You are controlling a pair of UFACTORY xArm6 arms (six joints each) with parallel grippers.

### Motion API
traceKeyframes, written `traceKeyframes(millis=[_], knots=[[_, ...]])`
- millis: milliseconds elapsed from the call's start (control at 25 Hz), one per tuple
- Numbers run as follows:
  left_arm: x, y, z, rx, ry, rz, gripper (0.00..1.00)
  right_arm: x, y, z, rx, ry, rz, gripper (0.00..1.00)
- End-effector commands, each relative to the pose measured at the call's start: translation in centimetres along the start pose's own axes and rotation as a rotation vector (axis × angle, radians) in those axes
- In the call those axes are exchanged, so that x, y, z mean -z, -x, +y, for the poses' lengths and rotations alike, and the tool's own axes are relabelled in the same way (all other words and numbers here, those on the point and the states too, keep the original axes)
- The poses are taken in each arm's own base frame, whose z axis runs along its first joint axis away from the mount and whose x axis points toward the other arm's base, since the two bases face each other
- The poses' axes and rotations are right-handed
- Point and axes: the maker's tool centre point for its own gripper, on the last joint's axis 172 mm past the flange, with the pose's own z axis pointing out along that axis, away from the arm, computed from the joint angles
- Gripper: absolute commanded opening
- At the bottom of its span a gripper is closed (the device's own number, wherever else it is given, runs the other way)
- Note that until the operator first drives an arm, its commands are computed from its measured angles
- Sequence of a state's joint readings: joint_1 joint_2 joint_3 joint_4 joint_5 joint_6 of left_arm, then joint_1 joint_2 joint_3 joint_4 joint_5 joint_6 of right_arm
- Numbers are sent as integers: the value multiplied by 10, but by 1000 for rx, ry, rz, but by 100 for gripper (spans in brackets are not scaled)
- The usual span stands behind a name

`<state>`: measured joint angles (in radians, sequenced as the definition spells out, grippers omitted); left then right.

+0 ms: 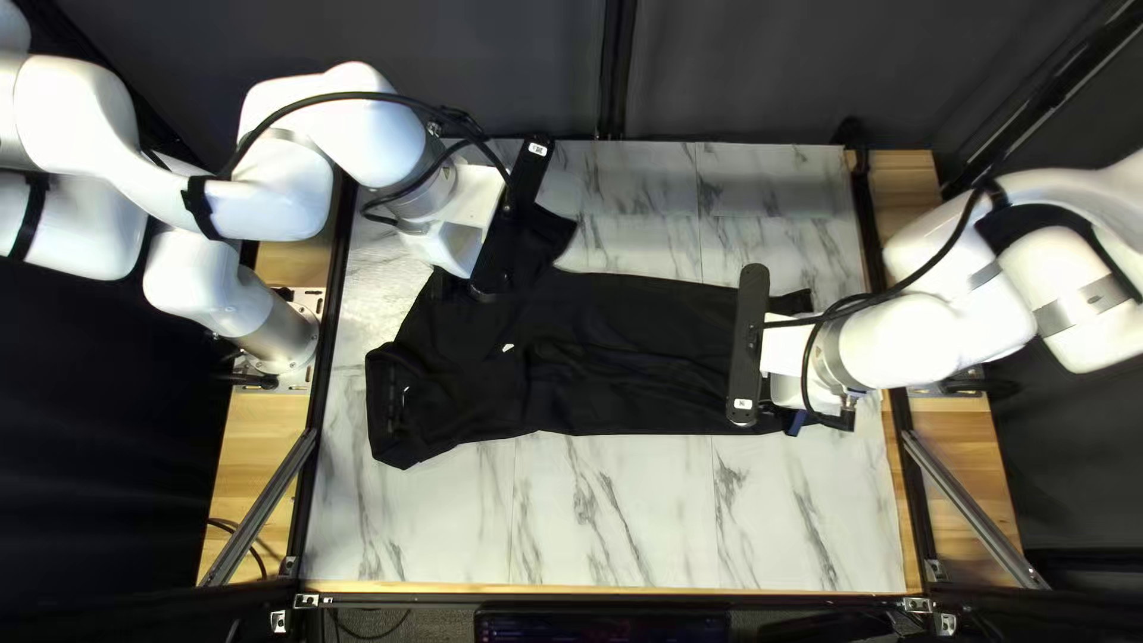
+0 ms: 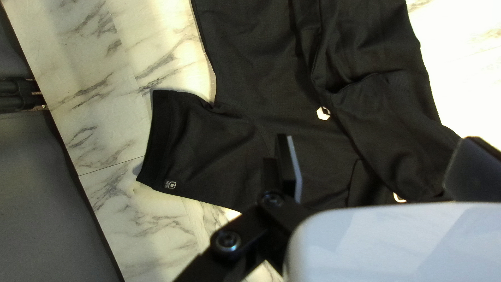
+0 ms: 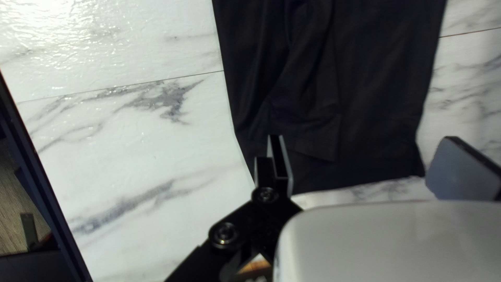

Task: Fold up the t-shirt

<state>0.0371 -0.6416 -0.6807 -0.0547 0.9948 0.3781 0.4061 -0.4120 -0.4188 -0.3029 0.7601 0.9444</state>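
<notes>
Left gripper, right gripper: fingers spread.

A dark curtain hangs behind the marble-patterned table.

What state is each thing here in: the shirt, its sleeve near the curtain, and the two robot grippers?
T-shirt: spread on the table, creased, not fully folded.
Sleeve near the curtain: sleeve sticking out sideways.
Left gripper: open, nothing held.
Right gripper: open, near the hem.
</notes>
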Motion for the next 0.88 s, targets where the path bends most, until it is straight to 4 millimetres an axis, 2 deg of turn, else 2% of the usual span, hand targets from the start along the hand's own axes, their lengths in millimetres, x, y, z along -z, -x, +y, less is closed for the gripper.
traceKeyframes(millis=[40, 280, 680, 880], knots=[[0, 0, 0, 0, 0, 0, 100, -31, 0, 3, -127, 27, -18, 100], [0, 0, 0, 0, 0, 0, 100, -55, 1, 6, -217, 101, -72, 100], [0, 0, 0, 0, 0, 0, 100, -74, -3, -7, -219, 195, -122, 100], [0, 0, 0, 0, 0, 0, 100, -75, -4, -8, -223, 218, -138, 100]])
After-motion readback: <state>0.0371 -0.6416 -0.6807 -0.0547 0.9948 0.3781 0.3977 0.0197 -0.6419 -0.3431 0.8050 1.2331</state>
